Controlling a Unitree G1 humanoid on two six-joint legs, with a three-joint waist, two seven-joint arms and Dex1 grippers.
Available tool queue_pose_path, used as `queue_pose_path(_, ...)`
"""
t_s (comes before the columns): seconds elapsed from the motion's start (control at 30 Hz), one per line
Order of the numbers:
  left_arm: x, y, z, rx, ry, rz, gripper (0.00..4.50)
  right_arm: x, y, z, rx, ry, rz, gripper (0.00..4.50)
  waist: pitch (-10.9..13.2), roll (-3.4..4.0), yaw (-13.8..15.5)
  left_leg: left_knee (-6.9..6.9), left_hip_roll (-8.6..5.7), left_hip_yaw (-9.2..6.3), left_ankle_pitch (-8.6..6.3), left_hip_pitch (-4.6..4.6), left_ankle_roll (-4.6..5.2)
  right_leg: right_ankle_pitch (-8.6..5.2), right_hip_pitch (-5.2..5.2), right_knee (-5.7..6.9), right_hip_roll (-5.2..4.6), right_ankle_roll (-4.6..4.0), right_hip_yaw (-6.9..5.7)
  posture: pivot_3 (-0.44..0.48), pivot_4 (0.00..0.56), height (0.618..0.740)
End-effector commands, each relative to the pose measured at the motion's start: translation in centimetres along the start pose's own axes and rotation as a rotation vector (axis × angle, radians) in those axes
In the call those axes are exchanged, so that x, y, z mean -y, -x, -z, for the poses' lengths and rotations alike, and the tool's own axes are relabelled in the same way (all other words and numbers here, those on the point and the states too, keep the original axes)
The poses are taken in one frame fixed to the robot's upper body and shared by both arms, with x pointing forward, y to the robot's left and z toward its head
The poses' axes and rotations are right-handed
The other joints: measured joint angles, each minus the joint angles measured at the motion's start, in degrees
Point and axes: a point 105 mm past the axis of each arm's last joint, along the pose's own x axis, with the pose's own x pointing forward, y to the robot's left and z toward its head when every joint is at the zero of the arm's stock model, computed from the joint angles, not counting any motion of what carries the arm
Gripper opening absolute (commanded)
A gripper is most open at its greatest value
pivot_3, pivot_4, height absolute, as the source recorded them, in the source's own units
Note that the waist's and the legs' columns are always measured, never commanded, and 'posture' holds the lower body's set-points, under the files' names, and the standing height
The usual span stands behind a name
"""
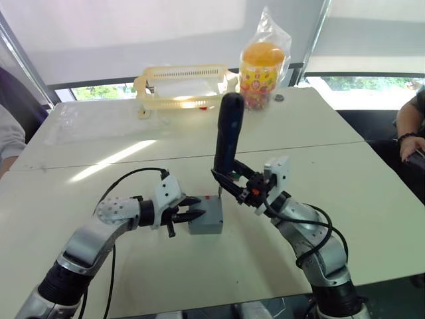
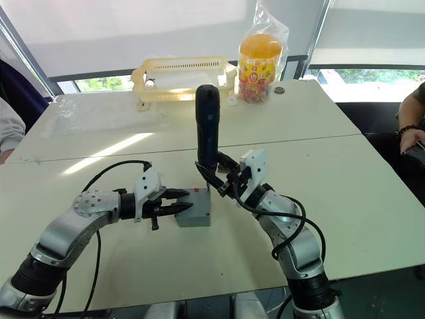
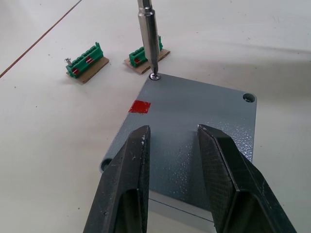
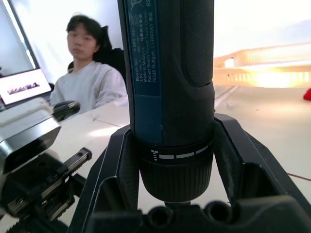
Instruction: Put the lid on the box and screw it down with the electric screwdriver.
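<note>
My right gripper (image 2: 214, 174) is clamped around the electric screwdriver (image 2: 207, 126), holding it nearly upright over the white table (image 2: 358, 166). Its metal bit (image 3: 148, 36) comes down onto a screw (image 3: 155, 76) at one corner of the lid (image 3: 189, 121), which sits flat on the box (image 2: 194, 207). A red mark (image 3: 139, 106) shows on the lid close to that corner. My left gripper (image 1: 192, 208) reaches in at the box's left side, fingers (image 3: 124, 184) spread apart over the lid's edge, gripping nothing. Two small green terminal blocks (image 3: 87, 61) lie on the table just past the box. Farther back stand a yellow plastic basket (image 1: 182, 86) and a bagged candy jar (image 1: 261, 66). A person in a grey sweater (image 4: 90, 82) sits beyond the table.
</note>
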Motion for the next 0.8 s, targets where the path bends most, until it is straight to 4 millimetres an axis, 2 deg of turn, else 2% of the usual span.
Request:
queue_pose_path(0.03, 0.1, 0.0, 1.7, -0.070, 0.028, -0.011, 1.52, -1.4, 0.1, 0.3, -0.007, 0.032, -0.075, 1.75, -0.05, -0.04, 0.00, 0.00, 0.00, 0.00, 0.00, 0.01, 0.00, 0.00, 0.01, 0.00, 0.00, 0.00, 0.00, 0.000, 0.150, 0.740)
queue_pose_path(0.23, 0.2, 0.0, 1.8, -0.072, 0.030, -0.010, 1.52, -3.3, 0.6, 1.6, -0.065, 0.120, -0.210, 1.75, -0.09, -0.08, 0.00, -0.09, 0.00, 0.01, -0.01, 0.29, 0.01, -0.02, 0.27, -0.04, 0.01, -0.01, 0.00, 0.000, 0.150, 0.740)
queue_pose_path(0.37, 0.3, 0.0, 1.9, -0.074, 0.030, -0.009, 1.52, -2.7, 0.7, 2.1, -0.077, 0.076, -0.174, 1.75, -0.13, -0.12, -0.06, -0.16, 0.00, 0.01, -0.09, 0.87, 0.12, -0.19, 0.88, -0.15, 0.01, -0.01, 0.00, 0.000, 0.150, 0.740)
queue_pose_path(0.6, 0.5, -0.1, 2.0, -0.075, 0.031, 0.000, 1.52, -1.2, 0.1, 2.3, -0.078, -0.003, -0.089, 1.75, -0.19, -0.17, -0.06, -0.17, 0.01, 0.01, -0.10, 0.89, 0.13, -0.20, 0.90, -0.14, 0.01, -0.01, 0.00, 0.000, 0.150, 0.740)
queue_pose_path(0.8, 0.9, -0.2, 2.2, -0.086, 0.034, 0.013, 1.52, -1.1, 0.3, 2.8, -0.102, -0.002, -0.092, 1.75, -0.25, -0.17, -0.06, -0.17, 0.01, 0.00, -0.10, 0.91, 0.13, -0.20, 0.91, -0.14, 0.01, -0.02, 0.01, 0.000, 0.150, 0.740)
